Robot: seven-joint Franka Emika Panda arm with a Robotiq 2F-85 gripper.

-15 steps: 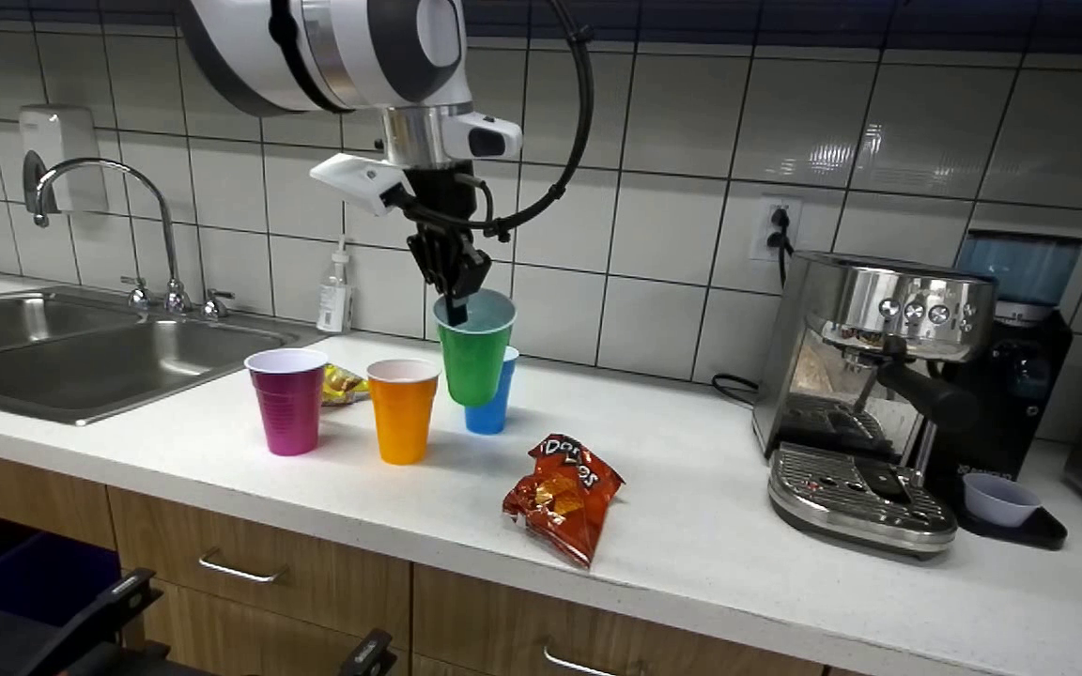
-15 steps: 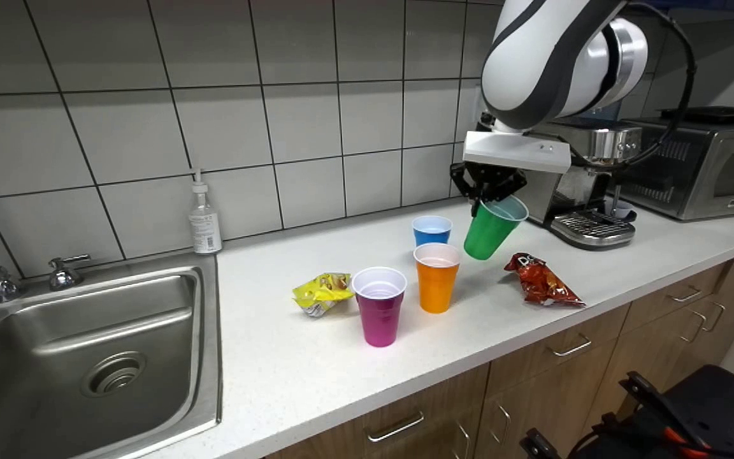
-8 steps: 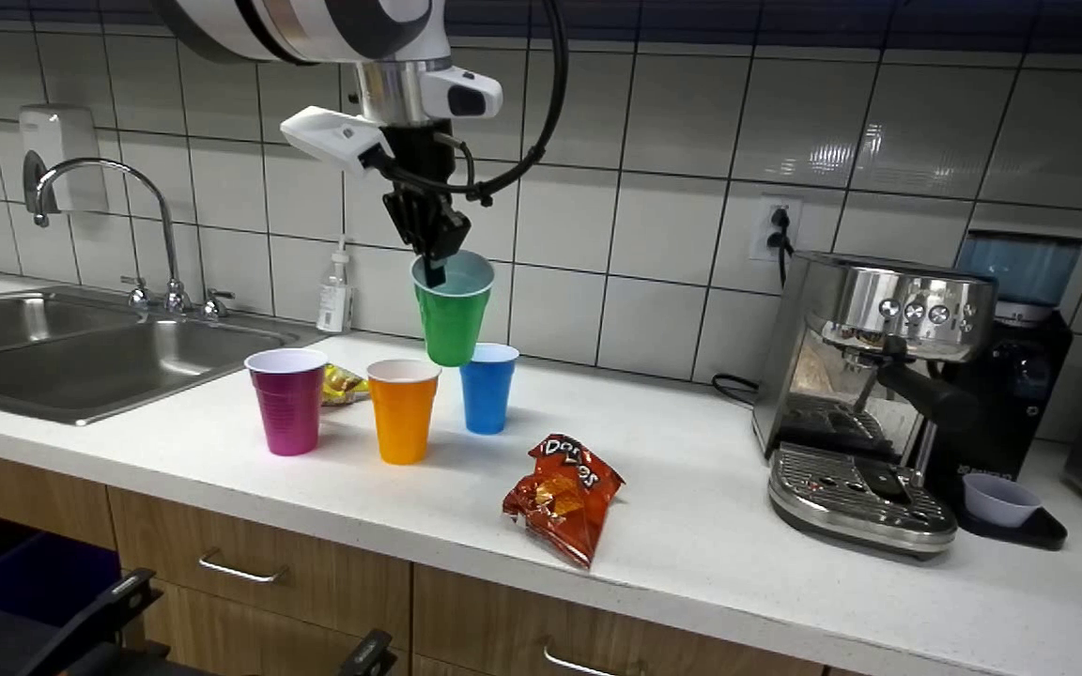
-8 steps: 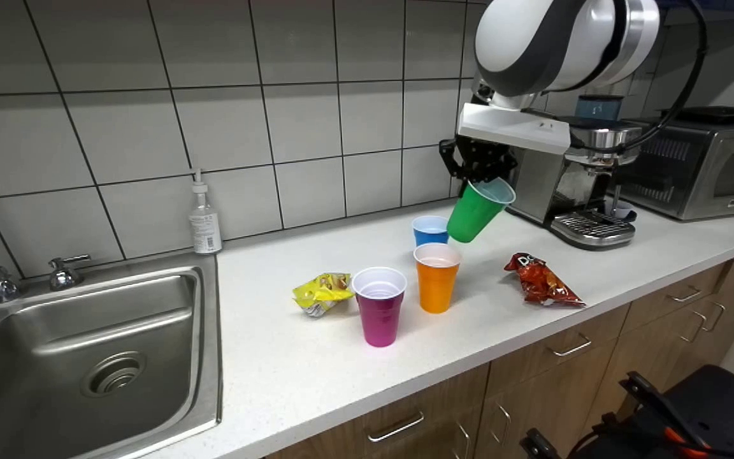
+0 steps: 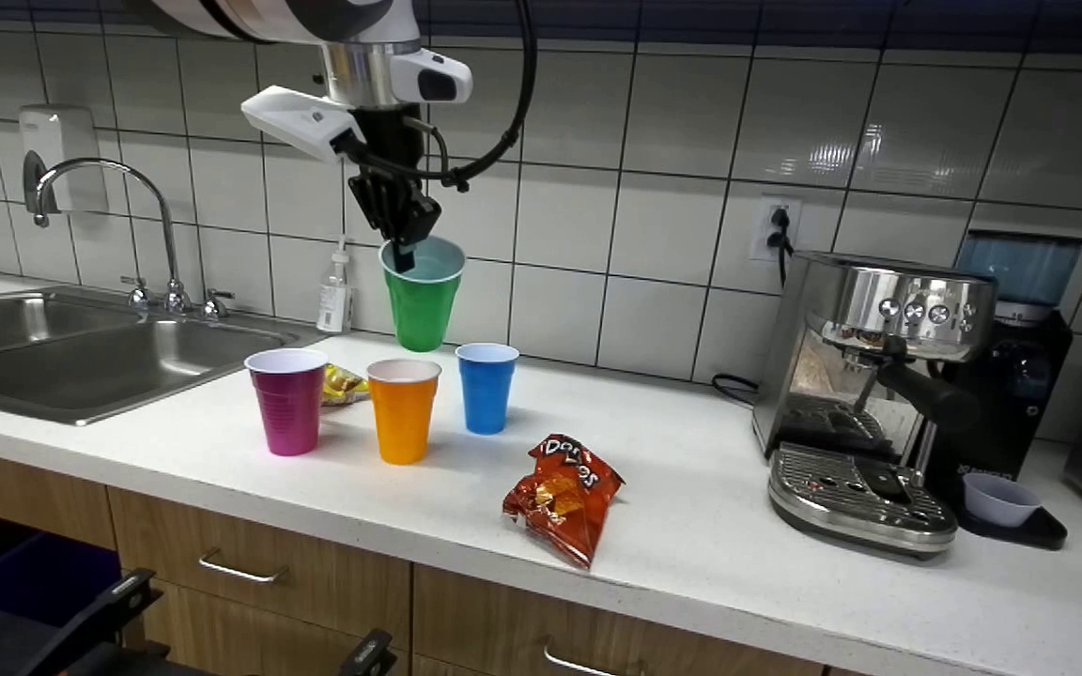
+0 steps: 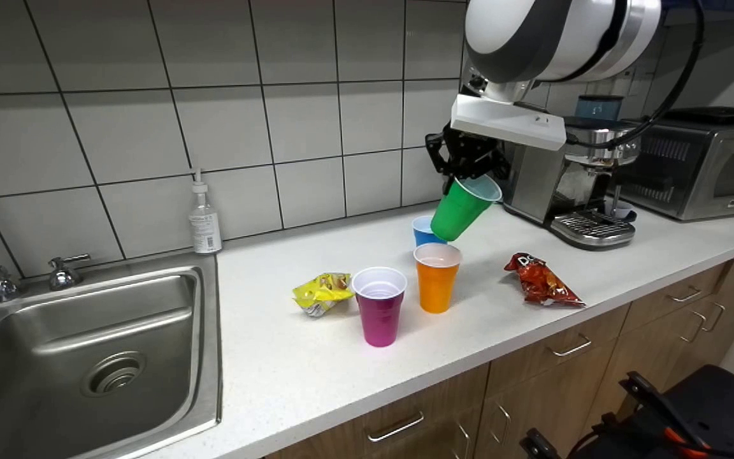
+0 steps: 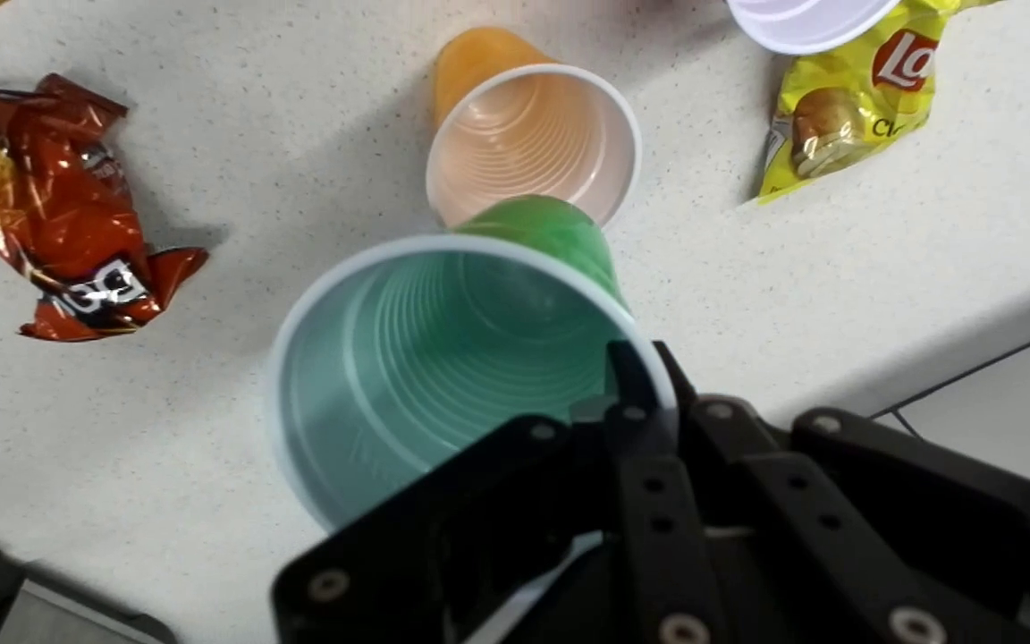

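Left to right in an exterior view, four plastic cups and two foil bags: purple cup [image 5: 285,408], yellow bag [image 5: 344,386], orange cup [image 5: 404,418], green cup [image 5: 422,312] tilted above the white desk [image 5: 710,526], rim pinched in the black end effector [image 5: 403,255], blue cup [image 5: 486,390], red bag [image 5: 567,493]. Only the wrist view makes the yellow bag's lettering legible.

And it's a kitchen: steel double sink [image 5: 118,361] with its arched tap [image 5: 169,239], espresso machine [image 5: 888,329] gleaming on the white bench [image 5: 682,488], tiled wall [image 5: 663,225] behind, wood-fronted drawers [image 5: 250,526] lined up below.
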